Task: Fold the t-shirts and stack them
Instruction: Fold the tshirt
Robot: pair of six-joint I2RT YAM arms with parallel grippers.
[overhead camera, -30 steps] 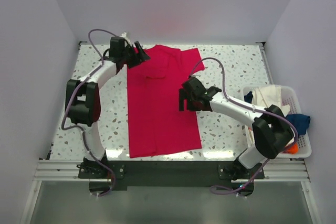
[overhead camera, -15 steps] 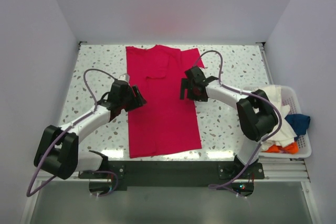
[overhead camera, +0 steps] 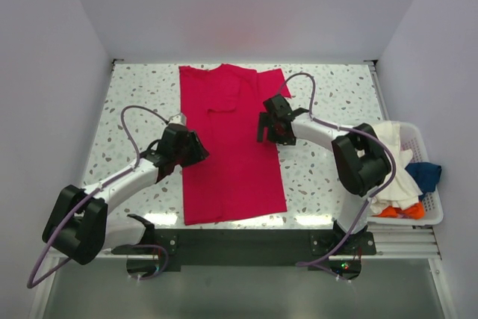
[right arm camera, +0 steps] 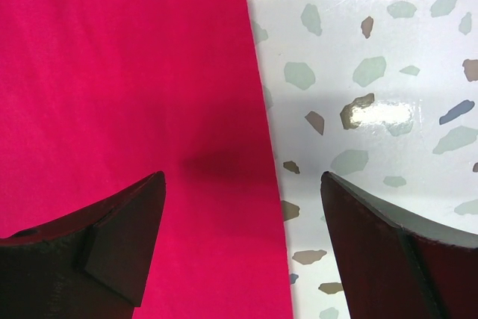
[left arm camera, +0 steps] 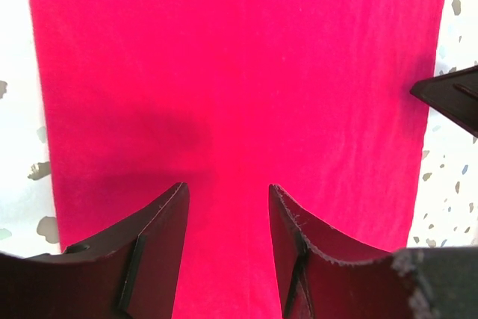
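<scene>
**A:** Leftmost first: the left gripper (overhead camera: 200,153)?

**B:** Low over the red t-shirt (overhead camera: 231,162), at the cloth's left edge, about halfway along its length. Jaws partly apart, a moderate gap. The wrist view shows only flat red cloth beneath and between the fingers (left arm camera: 160,244). Nothing pinched that I can see.

**A:** And the shirt, seen from that hand?

**B:** Spread flat on the speckled table (overhead camera: 328,181), reaching away to the gripper's right. Collar end lies at the far side, hem toward the arm bases. One sleeve juts out at the far right corner, beyond the other hand.

**A:** Right gripper (overhead camera: 264,126)?

**B:** Across the shirt from the left one, at the cloth's right edge, somewhat farther from the bases. Jaws wide. In its wrist view one of its fingers is over red cloth and the other over bare table, with the shirt's edge running between them. Holding nothing.

**A:** Anything past it?

**B:** White slatted basket (overhead camera: 433,211), well to that gripper's right, past the table's right edge. Inside are a cream-white t-shirt (overhead camera: 394,147) heaped highest, a dark blue t-shirt (overhead camera: 426,174) to its right and an orange t-shirt (overhead camera: 396,212) at the near side.

**A:** Do the hands touch?

**B:** No. They're apart, with the shirt's width between them.
</scene>
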